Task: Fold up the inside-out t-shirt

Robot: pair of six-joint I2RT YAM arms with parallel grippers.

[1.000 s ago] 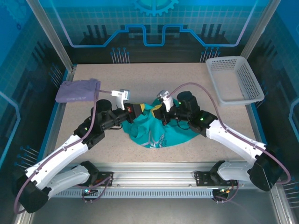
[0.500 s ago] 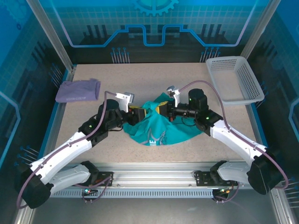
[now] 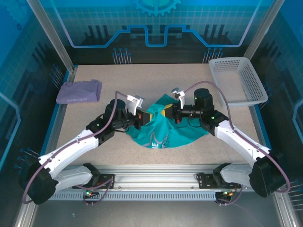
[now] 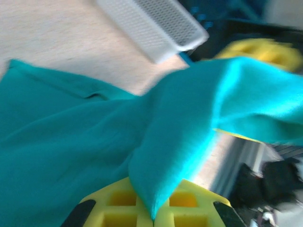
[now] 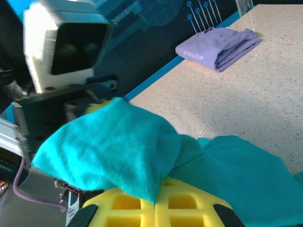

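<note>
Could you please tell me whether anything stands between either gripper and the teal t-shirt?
Nothing visible does: the left gripper and right gripper are both shut on the t-shirt. The lavender garment and white basket lie aside.

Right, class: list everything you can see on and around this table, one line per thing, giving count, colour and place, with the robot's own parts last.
t-shirt: one, teal-green, bunched mid-table, its top edge raised
folded garment: one, lavender, far left of the table
basket: one, white mesh, far right corner
table: one, speckled beige, under it all
left arm: one, white and black, from the near left
right arm: one, white and black, from the near right
left fingers: one pair, yellow, shut on the t-shirt
right fingers: one pair, yellow, shut on the t-shirt
</note>
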